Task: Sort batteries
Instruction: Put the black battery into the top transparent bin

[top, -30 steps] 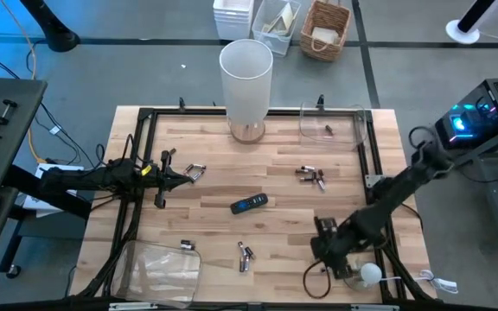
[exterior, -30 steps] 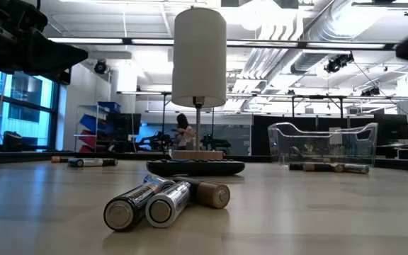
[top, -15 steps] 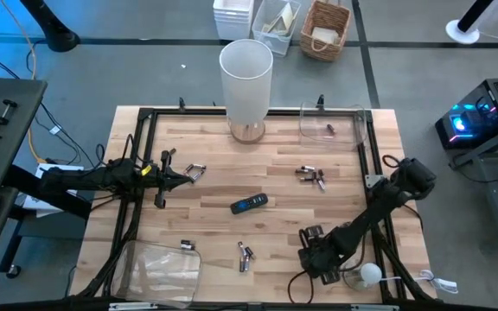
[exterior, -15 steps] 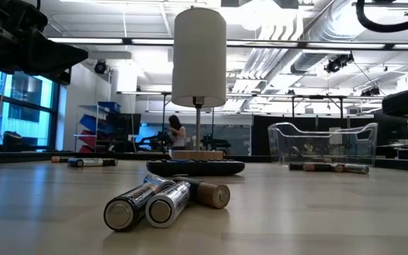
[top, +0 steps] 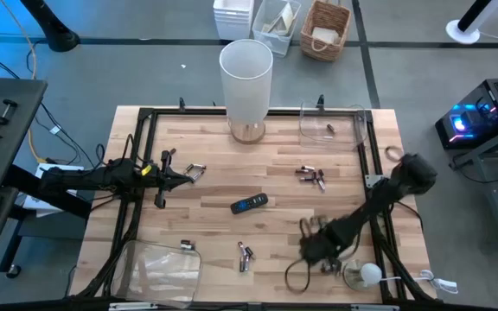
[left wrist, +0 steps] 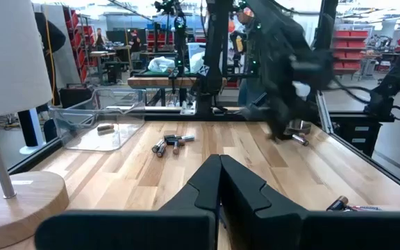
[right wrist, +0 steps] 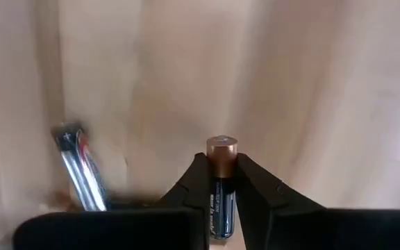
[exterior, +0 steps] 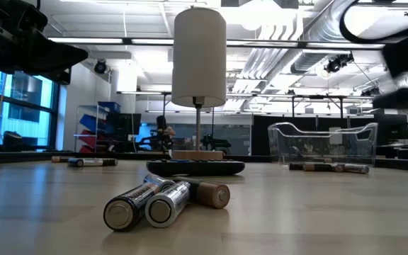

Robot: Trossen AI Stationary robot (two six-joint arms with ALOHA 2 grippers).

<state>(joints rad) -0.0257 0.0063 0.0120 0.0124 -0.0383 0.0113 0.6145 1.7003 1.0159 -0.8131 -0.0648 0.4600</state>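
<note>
The batteries lie in small groups on the wooden table: at the left (top: 195, 170), right of the middle (top: 311, 175), near the front (top: 245, 257) (exterior: 165, 202), and one in the clear bin (top: 328, 130). My right gripper (top: 314, 246) points down near the table's front right, shut on a dark battery with a copper end (right wrist: 221, 187). A silvery battery (right wrist: 80, 170) lies on the wood beside it. My left gripper (left wrist: 219, 182) waits shut and level at the table's left side (top: 184, 177). My right gripper pinches the dark battery's two long sides (right wrist: 222, 198) between its two fingers (right wrist: 194, 186). The fingers come from above, pointing down. The copper end (right wrist: 221, 147) sticks out past the fingertips. Whether the battery is clear of the wood I cannot tell.
A black remote (top: 249, 204) lies mid-table. A white lamp (top: 246, 86) stands on its wooden foot at the far edge, next to the clear bin (top: 353, 117). A second clear bin (top: 158, 269) sits at the front left. A black frame (top: 145, 117) rims the table.
My right arm has lowered its gripper toward the table and swung it a little toward the table's left edge, near the front. The left arm and the batteries lying loose on the table have kept still.
</note>
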